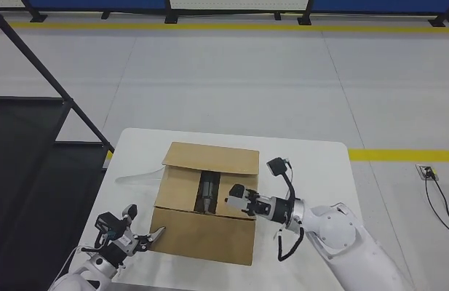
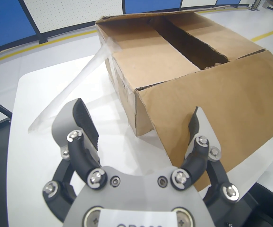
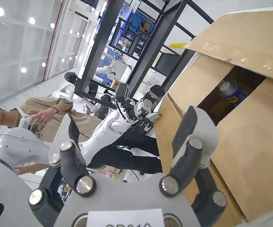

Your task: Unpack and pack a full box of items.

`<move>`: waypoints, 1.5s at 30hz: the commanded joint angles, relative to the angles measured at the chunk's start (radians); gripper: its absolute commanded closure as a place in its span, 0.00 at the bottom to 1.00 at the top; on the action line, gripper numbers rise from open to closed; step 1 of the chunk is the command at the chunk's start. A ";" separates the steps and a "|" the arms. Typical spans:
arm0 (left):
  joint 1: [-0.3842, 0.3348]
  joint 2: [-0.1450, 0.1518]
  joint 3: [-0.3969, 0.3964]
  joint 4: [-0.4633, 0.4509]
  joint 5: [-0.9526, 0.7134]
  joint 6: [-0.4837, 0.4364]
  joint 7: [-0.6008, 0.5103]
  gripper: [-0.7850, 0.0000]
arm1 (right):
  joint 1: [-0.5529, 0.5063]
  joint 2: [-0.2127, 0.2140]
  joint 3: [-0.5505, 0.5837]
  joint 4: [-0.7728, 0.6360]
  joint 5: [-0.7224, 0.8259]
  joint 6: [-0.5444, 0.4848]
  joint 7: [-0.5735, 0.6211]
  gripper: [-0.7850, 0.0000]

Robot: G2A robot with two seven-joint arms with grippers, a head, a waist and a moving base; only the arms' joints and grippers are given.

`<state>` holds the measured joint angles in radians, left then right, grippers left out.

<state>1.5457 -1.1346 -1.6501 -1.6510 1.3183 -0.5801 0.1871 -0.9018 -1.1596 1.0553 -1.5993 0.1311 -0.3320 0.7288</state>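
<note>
Starting on the left: the left gripper (image 1: 153, 236) (image 2: 137, 109) sits low at the near left corner of the cardboard box (image 1: 182, 190) (image 2: 150, 57) (image 3: 245, 131). Its jaws are spread wide and released. The slanting edge of the box's front flap (image 1: 202, 236) (image 2: 221, 109) runs down between the fingers, and one fingertip is right at the cardboard. Whether it actually presses the flap, I cannot tell.

Just beyond that gripper, a strip of clear tape (image 1: 137, 177) (image 2: 75, 83) trails from the box's far left corner. It slopes down onto the white surface (image 1: 319, 167) (image 2: 44, 90), its loose end lying flat there.

Now the box itself, standing mid-surface with its top partly open. The front flap is folded out toward the robot and the back flap (image 1: 209, 156) is tipped inward over the side flaps. The two side flaps are still lying inward, with a dark slot between them.

Through that slot there's a spray can (image 1: 207, 190) (image 3: 231, 90), blue-bodied with a pale top, standing upright inside the box. Anything else in there is lost in shadow.

On the right, the right gripper (image 1: 235, 196) (image 3: 130, 113) hovers over the right-hand side flap, close to the slot. Its jaws are apart and gripping nothing, with a cardboard edge between the fingers. One finger (image 3: 191, 128) overlaps the cardboard in the wrist view.
</note>
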 commanded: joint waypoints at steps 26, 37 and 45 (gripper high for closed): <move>0.038 0.006 0.013 0.009 0.017 0.013 0.104 0.00 | 0.106 -0.040 -0.004 0.189 0.060 0.132 -0.185 0.00; 0.055 0.008 0.012 0.023 -0.004 0.002 0.150 0.00 | 0.325 -0.111 -0.123 0.413 -0.008 0.085 -0.347 0.00; 0.044 0.011 0.005 0.046 -0.024 -0.016 0.158 0.00 | 0.346 -0.117 -0.134 0.445 -0.020 0.072 -0.345 0.00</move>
<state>1.5930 -1.1237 -1.6438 -1.6077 1.2991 -0.5940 0.3461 -0.5562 -1.2762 0.9210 -1.1543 0.1110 -0.2604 0.3836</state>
